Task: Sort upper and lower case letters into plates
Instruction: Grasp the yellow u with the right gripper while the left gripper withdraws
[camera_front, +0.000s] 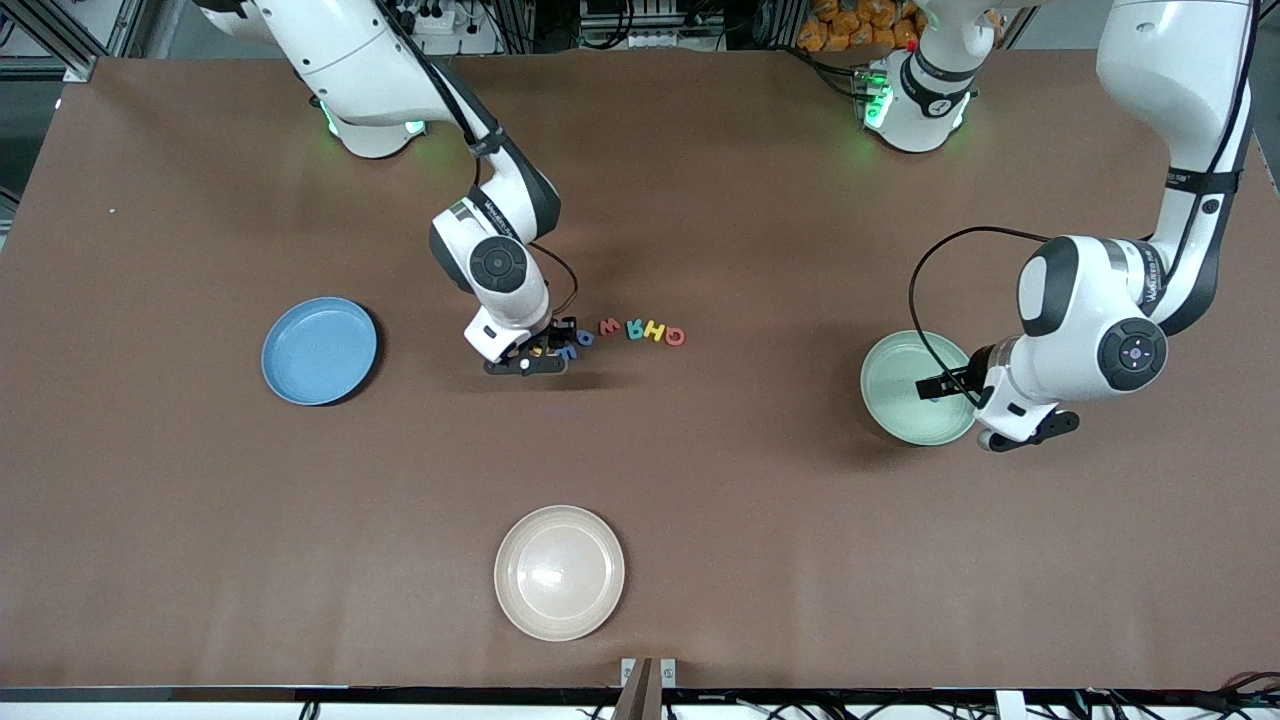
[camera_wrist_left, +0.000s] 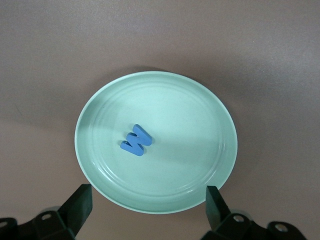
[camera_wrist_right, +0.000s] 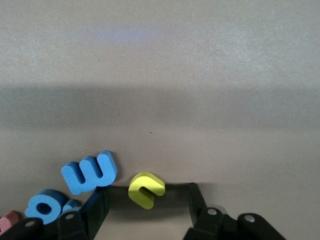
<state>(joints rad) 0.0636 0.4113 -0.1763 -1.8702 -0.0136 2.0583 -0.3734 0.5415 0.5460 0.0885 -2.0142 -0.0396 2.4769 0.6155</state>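
A row of small letters (camera_front: 640, 331) lies mid-table. My right gripper (camera_front: 527, 360) is down at the end of the row toward the right arm's end. It is open, and a yellow letter (camera_wrist_right: 146, 189) lies between its fingers (camera_wrist_right: 97, 206), untouched. A blue letter (camera_wrist_right: 90, 172), a blue round letter (camera_wrist_right: 47, 205) and a pink one (camera_wrist_right: 7, 220) lie beside it. My left gripper (camera_front: 940, 385) hovers open and empty over the mint green plate (camera_front: 900, 400). In the left wrist view that gripper (camera_wrist_left: 147, 205) is above the plate's rim (camera_wrist_left: 155, 207), and one blue letter (camera_wrist_left: 136, 140) lies in the plate. The blue plate (camera_front: 320, 350) holds nothing.
A cream-beige plate (camera_front: 559, 572) sits near the table's front edge, nearer the camera than the letters. The blue plate is toward the right arm's end, the mint plate toward the left arm's end. The row of letters and my right gripper lie between them.
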